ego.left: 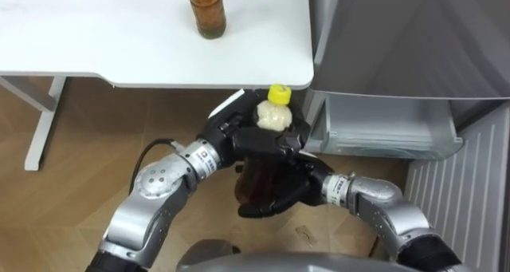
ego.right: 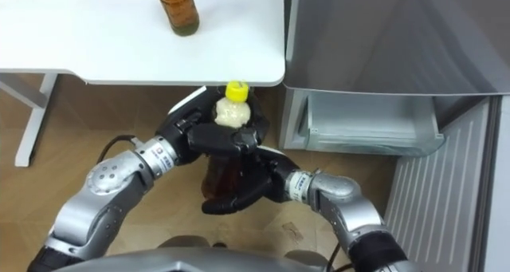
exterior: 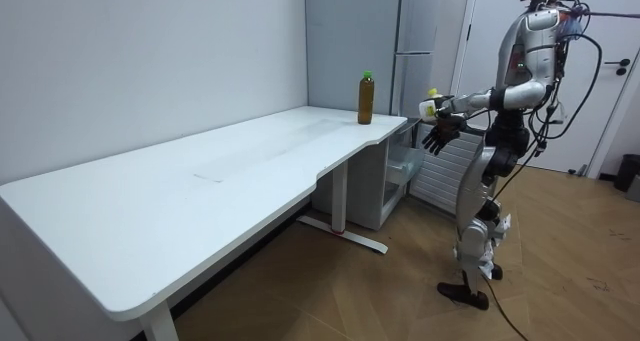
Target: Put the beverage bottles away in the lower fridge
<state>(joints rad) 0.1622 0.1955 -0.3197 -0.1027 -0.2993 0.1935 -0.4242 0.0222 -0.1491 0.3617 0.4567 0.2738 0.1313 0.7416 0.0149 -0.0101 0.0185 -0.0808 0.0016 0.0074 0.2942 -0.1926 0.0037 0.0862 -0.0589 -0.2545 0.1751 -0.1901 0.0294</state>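
Bottle [ego.left: 273, 116] upright, cap up — left hand [ego.left: 239, 136] curled round it; right hand [ego.left: 279, 199] open beneath.

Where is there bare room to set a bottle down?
Bare: the table left of the tea bottle; the open fridge drawer looks empty. Crowded: off the table corner, where the left hand grips the capped bottle above the right hand.

Count, this frame:
- Bottles: two. One amber bottle [ego.left: 206, 13], green cap, on worktop [ego.left: 119, 41]. One yellow-capped bottle [ego.left: 273, 116], off worktop, between hands.
- Caps: two, one green, one yellow.
- White worktop: one.
- Grey fridge [ego.left: 414, 33]: one.
- Open drawer [ego.left: 382, 132] at fridge base: one.
- Robot hands: two, left hand [ego.left: 239, 136] and right hand [ego.left: 276, 197].
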